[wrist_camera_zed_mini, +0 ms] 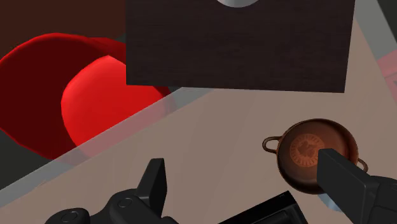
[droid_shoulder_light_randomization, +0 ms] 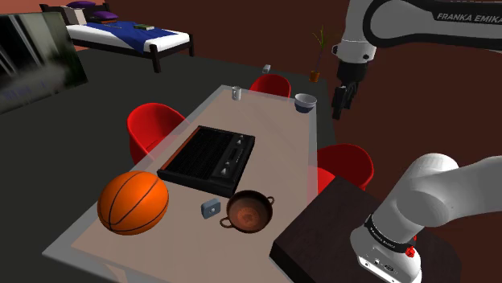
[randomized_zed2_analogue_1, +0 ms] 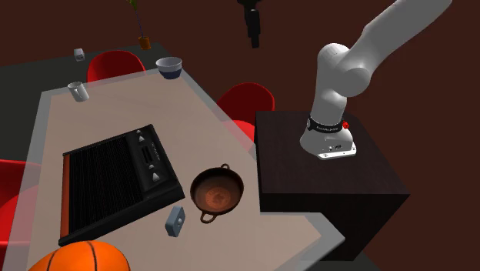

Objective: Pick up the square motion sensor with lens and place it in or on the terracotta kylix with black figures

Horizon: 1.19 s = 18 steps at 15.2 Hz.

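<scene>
Beige tabletop, kylix; red chairs, maybe bed.

Table holds basketball, console, sensor, kylix, bowl, cup.

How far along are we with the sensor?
Nothing done yet: the sensor lies on the table beside the empty kylix. Nothing in hand: the gripper hangs open, high above the table. Left: reach down, grasp the sensor, set it in the kylix.
</scene>
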Each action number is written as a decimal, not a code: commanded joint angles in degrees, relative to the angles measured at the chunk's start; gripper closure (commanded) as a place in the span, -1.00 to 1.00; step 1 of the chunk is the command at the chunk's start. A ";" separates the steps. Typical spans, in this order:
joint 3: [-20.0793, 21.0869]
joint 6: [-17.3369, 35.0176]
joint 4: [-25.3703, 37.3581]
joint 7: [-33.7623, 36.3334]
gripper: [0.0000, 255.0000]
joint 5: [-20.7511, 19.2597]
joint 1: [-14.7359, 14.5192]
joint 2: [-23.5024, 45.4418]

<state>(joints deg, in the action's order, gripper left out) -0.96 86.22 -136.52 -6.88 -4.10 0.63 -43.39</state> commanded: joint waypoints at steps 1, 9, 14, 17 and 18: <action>0.00 0.00 0.00 0.00 -1.00 0.00 0.00 0.00; 3.49 16.11 -7.95 3.12 -1.00 3.35 -2.98 6.70; 5.89 26.62 -10.43 4.90 -1.00 5.03 -4.79 13.71; 7.38 32.89 -10.92 5.99 -1.00 5.74 -5.78 18.87; 7.89 34.95 -10.92 6.37 -1.00 5.91 -6.08 20.72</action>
<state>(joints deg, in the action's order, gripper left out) 6.48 118.96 -147.56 -0.82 1.64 -5.18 -24.65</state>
